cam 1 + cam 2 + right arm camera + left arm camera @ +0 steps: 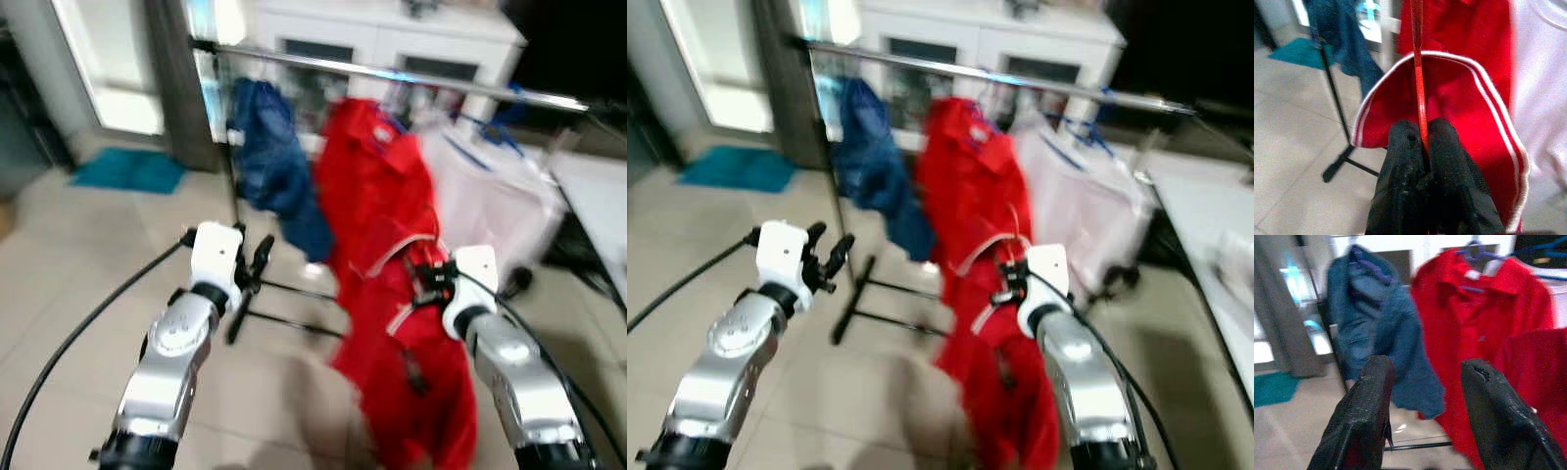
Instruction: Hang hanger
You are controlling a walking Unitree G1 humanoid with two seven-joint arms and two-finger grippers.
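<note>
right end effector (428, 284) against red garment (392, 294) | left end effector (257, 262) free | rail (392, 73) above

I saw a pale tiled floor (69, 255); beyond it stood a white cabinet (392, 39), a teal mat (127, 169) left of it.

The scene is viewed from head height by both eye cameras, angled forward and down at a clothes rail (392, 73) across the upper frame. The same rail and hung garments are shared by both. The blue jacket (1376, 338) is faced from nearby by the left wrist camera; red fabric (1449, 112) is viewed very closely by the right.
</note>
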